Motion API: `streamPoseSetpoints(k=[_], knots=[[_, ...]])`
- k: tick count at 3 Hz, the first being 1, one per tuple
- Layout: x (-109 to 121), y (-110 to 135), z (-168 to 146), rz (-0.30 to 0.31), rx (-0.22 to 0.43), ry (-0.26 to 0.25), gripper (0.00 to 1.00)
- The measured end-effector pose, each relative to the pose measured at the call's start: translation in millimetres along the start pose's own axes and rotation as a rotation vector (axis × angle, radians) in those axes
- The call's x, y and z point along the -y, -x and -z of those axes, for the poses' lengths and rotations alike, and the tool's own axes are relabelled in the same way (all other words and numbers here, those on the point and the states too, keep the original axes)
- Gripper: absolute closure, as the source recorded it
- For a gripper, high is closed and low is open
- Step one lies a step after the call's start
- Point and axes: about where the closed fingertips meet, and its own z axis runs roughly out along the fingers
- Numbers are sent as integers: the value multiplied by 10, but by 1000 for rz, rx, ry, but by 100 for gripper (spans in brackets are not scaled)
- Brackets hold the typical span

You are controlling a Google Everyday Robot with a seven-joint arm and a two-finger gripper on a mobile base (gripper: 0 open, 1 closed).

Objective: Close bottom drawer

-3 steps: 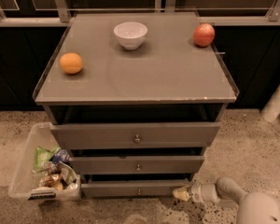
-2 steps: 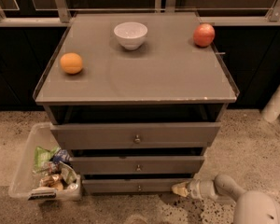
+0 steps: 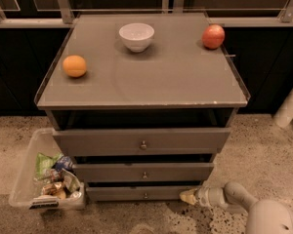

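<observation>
The bottom drawer [image 3: 136, 193] is the lowest of three in the grey cabinet [image 3: 141, 106]; its slim grey front with a small round knob [image 3: 145, 195] sits a little proud of the cabinet, set back under the middle drawer [image 3: 144, 172]. My gripper [image 3: 186, 196], with pale tips on a white arm coming from the lower right, is at floor level against the right end of the bottom drawer's front.
On the cabinet top stand a white bowl [image 3: 136, 36], an orange [image 3: 74, 66] and a red apple [image 3: 213, 36]. A clear plastic bin [image 3: 41, 179] of snack packets sits on the floor at the cabinet's left. A white post [image 3: 290, 106] stands at right.
My gripper has moved toward the cabinet, and the bottom drawer has slid slightly inward.
</observation>
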Motion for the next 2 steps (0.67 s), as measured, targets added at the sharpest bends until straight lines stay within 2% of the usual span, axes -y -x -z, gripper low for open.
streamPoseSetpoints(k=[2], knots=[[-159, -186, 499, -100, 45, -71, 100]])
